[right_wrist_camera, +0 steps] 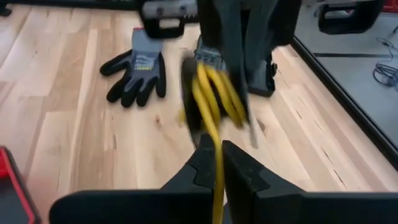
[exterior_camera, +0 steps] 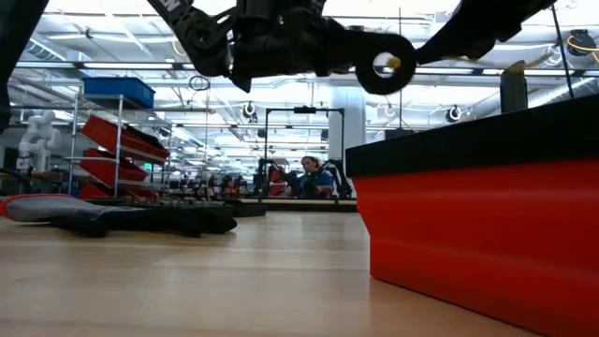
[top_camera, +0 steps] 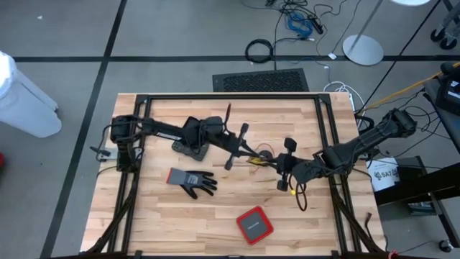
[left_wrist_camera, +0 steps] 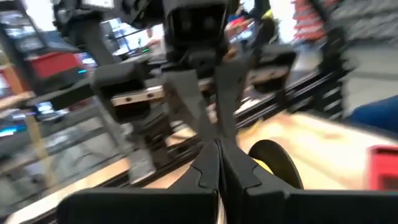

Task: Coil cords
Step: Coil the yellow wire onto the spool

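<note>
Far left, off the table on the floor: a white plastic bin, not involved.

L arm reaches in from the table's left edge; left gripper is near table centre, fingers pressed fully together. In the left wrist view they look shut on the yellow wire, but can't confirm what's pinched. Near side of it lies a grey-and-black work glove, flat on the pale wooden tabletop, untouched.

Centre: the thin yellow wire, wound in several loops and bunched between the two grippers, up off the wood by the look of the low view. A thin dark-reddish loop is up off the table just beside it; prob the red wire, too small to be sure. Near-centre: a red square box w/ dark lid, well apart.

Right gripper comes in from the right, fingers all but shut, the yellow wire's tail running between them.

Progress, as I judge it: yellow coil mostly wound but tail not yet tucked, not set down. Red one looks loose, not yet coiled. Roughly halfway.
</note>
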You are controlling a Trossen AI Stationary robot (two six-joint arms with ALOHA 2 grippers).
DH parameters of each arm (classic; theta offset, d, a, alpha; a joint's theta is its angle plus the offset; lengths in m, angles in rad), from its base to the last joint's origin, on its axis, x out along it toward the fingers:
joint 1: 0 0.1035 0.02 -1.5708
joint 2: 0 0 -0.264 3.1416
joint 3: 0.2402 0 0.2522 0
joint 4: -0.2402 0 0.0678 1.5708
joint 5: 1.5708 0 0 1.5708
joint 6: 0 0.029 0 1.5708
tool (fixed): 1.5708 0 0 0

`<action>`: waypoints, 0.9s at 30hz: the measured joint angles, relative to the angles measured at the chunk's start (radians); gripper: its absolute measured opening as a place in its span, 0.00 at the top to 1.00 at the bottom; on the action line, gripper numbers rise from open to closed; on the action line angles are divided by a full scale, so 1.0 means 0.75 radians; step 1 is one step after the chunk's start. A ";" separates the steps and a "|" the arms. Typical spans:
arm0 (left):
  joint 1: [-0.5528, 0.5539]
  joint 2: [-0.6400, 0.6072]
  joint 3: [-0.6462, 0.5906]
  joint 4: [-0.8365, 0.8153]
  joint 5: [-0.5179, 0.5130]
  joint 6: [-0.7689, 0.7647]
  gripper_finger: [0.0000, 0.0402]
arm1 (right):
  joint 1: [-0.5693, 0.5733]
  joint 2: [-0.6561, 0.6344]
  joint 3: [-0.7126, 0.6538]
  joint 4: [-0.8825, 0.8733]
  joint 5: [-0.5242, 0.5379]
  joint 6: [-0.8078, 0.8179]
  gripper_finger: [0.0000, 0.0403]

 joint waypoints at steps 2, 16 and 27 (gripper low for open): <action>0.020 0.000 -0.002 0.023 0.111 -0.063 1.00 | 0.012 0.000 -0.001 -0.010 0.005 -0.010 0.96; 0.052 -0.003 -0.003 0.221 0.278 -0.266 1.00 | 0.025 0.001 -0.006 0.011 0.008 0.004 0.98; 0.047 0.002 0.001 0.454 0.166 -0.318 1.00 | 0.040 0.048 -0.005 0.042 0.046 -0.015 0.95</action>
